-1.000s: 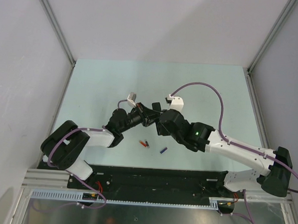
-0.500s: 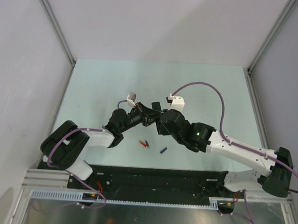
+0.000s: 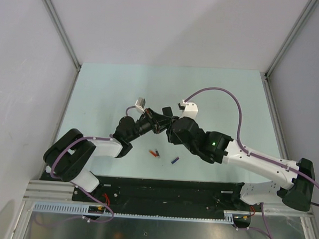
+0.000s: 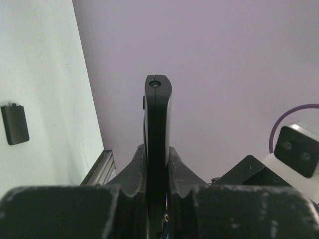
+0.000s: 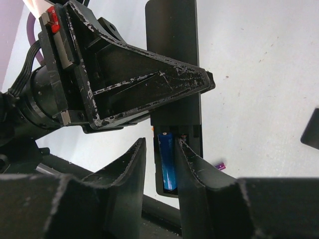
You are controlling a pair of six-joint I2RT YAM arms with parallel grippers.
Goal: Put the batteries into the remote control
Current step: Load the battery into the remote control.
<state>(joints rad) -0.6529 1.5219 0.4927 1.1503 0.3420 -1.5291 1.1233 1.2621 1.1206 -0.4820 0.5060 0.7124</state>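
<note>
The remote control (image 4: 158, 112) is a slim black bar held edge-on, and my left gripper (image 4: 158, 149) is shut on it. In the top view it (image 3: 160, 121) is raised above the table between the two grippers. In the right wrist view its open compartment (image 5: 175, 149) faces me with a blue battery (image 5: 168, 162) lying in the left slot. My right gripper (image 5: 160, 144) straddles that battery, open, with a gap at the left finger (image 5: 127, 172). On the table lie a red/orange battery (image 3: 155, 152) and a blue battery (image 3: 174, 160).
A small flat black cover (image 4: 15, 124) lies on the pale green table, far from the remote. A tiny purple piece (image 5: 220, 165) lies beyond the remote. The black base rail (image 3: 161, 189) runs along the near edge; white walls enclose the table.
The right arm's elbow has shifted slightly right and toward the near edge, while its gripper stays at the remote. The left arm and the loose batteries have not moved.
</note>
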